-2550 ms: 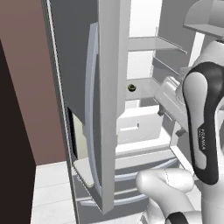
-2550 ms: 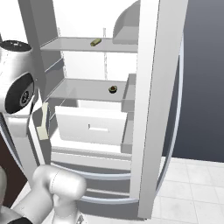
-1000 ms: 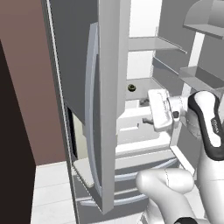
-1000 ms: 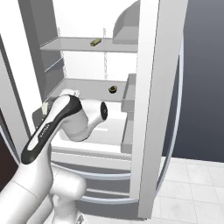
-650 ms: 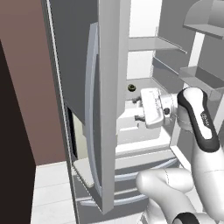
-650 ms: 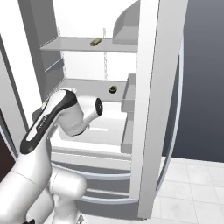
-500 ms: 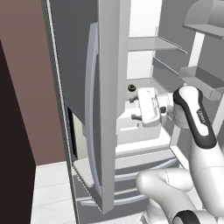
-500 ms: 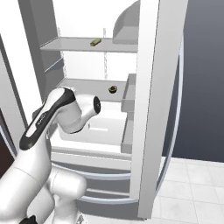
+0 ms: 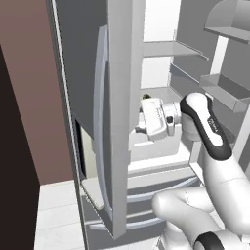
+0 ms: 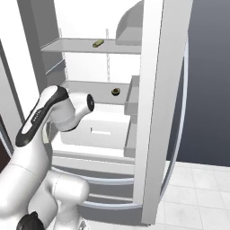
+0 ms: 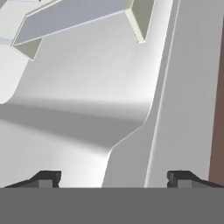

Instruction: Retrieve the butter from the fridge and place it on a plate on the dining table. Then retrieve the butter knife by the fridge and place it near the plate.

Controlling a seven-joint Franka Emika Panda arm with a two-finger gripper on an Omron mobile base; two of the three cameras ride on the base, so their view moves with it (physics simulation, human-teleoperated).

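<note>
Reaching into open fridge (image 10: 152,112), fingers spread wide, holding nothing.
Hand (image 9: 157,118) sits level with middle shelf (image 10: 90,86), pushed in past door edge — likely to push the left door further open from its inner side. Small yellowish piece on upper shelf (image 10: 97,43) possibly the butter — too small to confirm; dark round item (image 10: 115,92) on middle shelf. Fingertips (image 11: 46,177) far apart, facing inner side of left door.

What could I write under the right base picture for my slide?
White robot arm reaching into the open grey stainless-steel fridge, near a small dark round thing on the middle shelf.
</note>
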